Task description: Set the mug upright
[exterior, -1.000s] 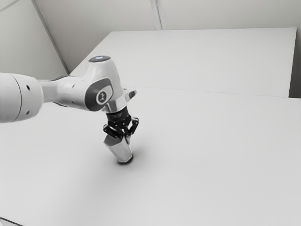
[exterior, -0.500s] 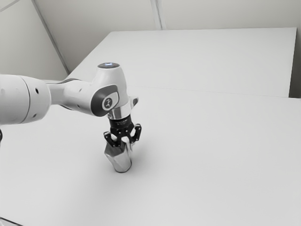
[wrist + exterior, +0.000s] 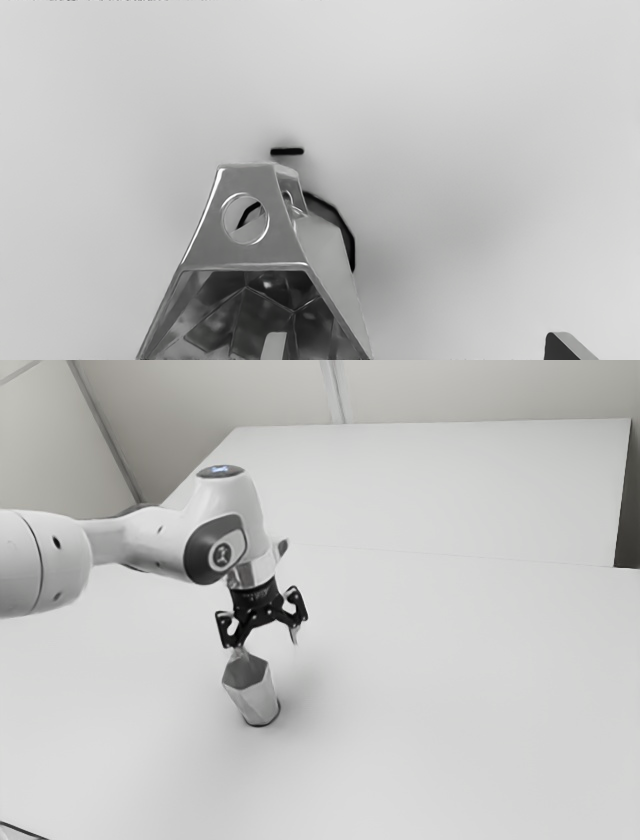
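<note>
In the exterior view my gripper (image 3: 266, 642) stands open just above the mug (image 3: 256, 698), a faceted metallic mug standing on the table with its mouth up and its dark base down. One finger is at the mug's rim on the exterior view's left; the other hangs off in the air to the right. In the wrist view the mug (image 3: 327, 255) shows its handle, pierced by a round hole, and its dark inside. The gripper (image 3: 410, 345) has one finger over the mug's mouth and the other well outside it.
The white table (image 3: 450, 690) stretches around the mug, with another pale surface (image 3: 430, 490) behind it. In the wrist view a small black bar (image 3: 287, 151) lies beside the mug's handle. A dark edge (image 3: 22, 830) crosses the exterior view's lower left corner.
The mug has gone from tilted to standing on its base. My fingers have spread apart, and my hand dipped with the mug, then rose off it.
</note>
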Robot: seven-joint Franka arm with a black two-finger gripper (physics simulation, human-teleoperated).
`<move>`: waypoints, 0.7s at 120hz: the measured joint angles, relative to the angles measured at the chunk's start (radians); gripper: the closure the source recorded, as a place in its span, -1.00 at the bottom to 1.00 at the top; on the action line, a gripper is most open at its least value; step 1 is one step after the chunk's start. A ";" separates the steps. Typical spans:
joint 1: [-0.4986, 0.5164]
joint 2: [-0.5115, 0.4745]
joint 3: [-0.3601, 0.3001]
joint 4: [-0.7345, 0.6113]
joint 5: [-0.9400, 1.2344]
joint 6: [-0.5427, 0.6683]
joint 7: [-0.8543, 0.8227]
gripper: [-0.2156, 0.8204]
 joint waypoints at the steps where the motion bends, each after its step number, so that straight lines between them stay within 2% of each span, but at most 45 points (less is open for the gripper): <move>1: 0.000 -0.002 0.000 0.002 0.000 -0.002 -0.001 -0.49; 39: -0.001 -0.037 -0.001 0.132 0.004 -0.105 0.029 -0.56; 68: 0.003 -0.062 -0.006 0.352 0.096 -0.223 0.284 -0.58; 84: 0.081 -0.097 -0.080 0.465 0.114 -0.321 0.426 -0.58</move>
